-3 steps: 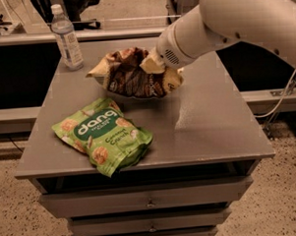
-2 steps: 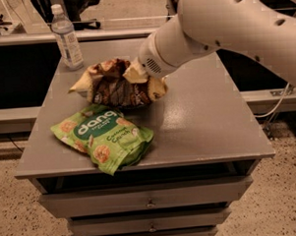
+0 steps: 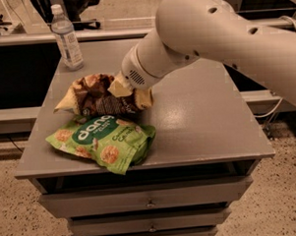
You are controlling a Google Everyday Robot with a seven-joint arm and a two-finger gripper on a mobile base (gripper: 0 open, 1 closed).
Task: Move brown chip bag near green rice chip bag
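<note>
The tool (image 3: 130,92) sits at the right end of the brown chip bag (image 3: 93,98), only partly hidden behind the white wrist of the arm (image 3: 223,33), which itself runs off the top and right edges. The bag's lower rim seems to cover the far edge of the green rice chip bag (image 3: 102,141). Drawers under the surface (image 3: 202,122) are cut off below.

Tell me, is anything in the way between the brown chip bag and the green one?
No, nothing visible. The gripper is at the brown chip bag, which sits right behind the green rice chip bag. The water bottle stands off at a far corner of the table.
</note>
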